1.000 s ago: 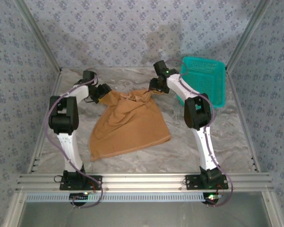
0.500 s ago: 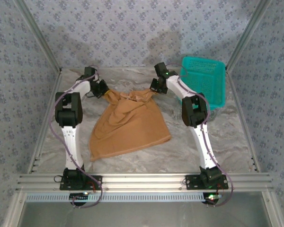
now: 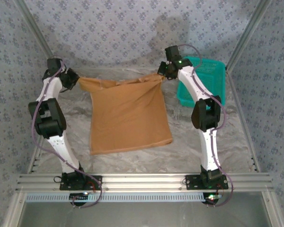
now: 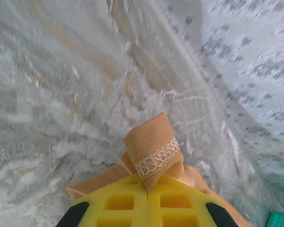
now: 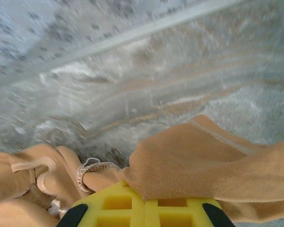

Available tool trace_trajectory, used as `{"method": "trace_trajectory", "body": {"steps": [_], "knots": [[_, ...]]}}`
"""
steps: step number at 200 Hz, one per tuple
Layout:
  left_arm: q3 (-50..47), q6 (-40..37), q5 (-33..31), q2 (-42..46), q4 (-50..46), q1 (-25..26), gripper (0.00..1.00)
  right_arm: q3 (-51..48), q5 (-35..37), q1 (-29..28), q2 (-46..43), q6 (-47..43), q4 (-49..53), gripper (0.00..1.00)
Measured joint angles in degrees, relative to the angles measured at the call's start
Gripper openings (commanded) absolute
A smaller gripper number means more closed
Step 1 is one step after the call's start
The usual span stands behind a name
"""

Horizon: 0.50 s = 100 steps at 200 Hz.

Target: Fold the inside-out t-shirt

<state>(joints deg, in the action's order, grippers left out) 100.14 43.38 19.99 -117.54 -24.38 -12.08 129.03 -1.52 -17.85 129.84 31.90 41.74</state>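
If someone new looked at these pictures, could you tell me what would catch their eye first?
The tan t-shirt would strike them first. It is spread wide over the middle of the table, with its far edge pulled taut between the left gripper and the right gripper, both shut on the fabric. Next comes the teal basket at the far right, partly behind the right arm.

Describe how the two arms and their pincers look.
Both the left arm and right arm have white links, black joint housings and a purplish cable looping alongside. A green light glows near the right wrist. The left pincer and right pincer have yellow fingers moulded with square recesses, black at the outer corners.
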Motion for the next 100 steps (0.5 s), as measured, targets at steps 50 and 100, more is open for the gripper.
{"method": "trace_trajectory", "body": {"steps": [50, 100], "knots": [[8.2, 0.8, -1.3, -6.3, -0.1, 0.3, 0.0, 10.0, 0.2, 1.9, 6.5, 0.9, 0.2, 0.6], [17.6, 0.6, -3.4, -19.5, -6.6, 0.6, 0.54, 15.9, -1.7, 4.3, 17.0, 4.5, 2.7, 0.68]]}}
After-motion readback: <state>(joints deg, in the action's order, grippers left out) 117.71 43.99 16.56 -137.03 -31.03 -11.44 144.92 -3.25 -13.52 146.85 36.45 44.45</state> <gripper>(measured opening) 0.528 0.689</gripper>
